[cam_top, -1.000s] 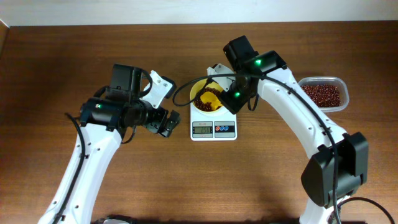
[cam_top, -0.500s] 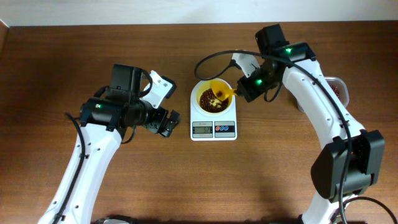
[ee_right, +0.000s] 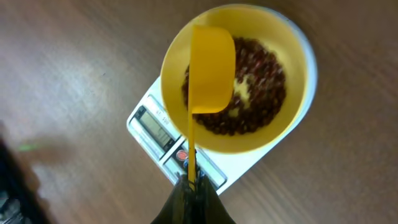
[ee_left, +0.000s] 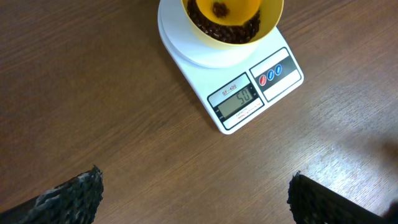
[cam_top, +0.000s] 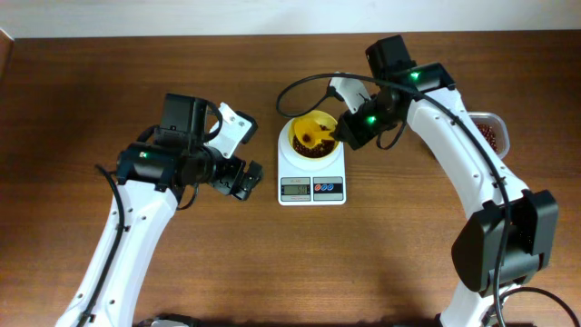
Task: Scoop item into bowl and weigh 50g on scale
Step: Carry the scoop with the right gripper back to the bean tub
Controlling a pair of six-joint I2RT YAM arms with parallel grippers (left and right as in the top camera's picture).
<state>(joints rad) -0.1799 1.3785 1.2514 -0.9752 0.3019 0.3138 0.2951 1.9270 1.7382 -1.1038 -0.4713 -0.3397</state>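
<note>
The scale (cam_top: pixel 311 178) stands on the table (cam_top: pixel 381 263) and its display shows 50. On top of the scale sits the yellow bowl (cam_top: pixel 296 130), and the beans (ee_left: pixel 224 30) lie inside it. The right gripper (ee_right: pixel 191 190) is clamped on the handle of a yellow scoop (ee_right: pixel 210 68), whose cup is above the bowl. Left of the scale, the left gripper (cam_top: pixel 240 180) has its fingers wide apart and holds nothing. Far right of the scale is a clear container (cam_top: pixel 491 136) with more beans.
</note>
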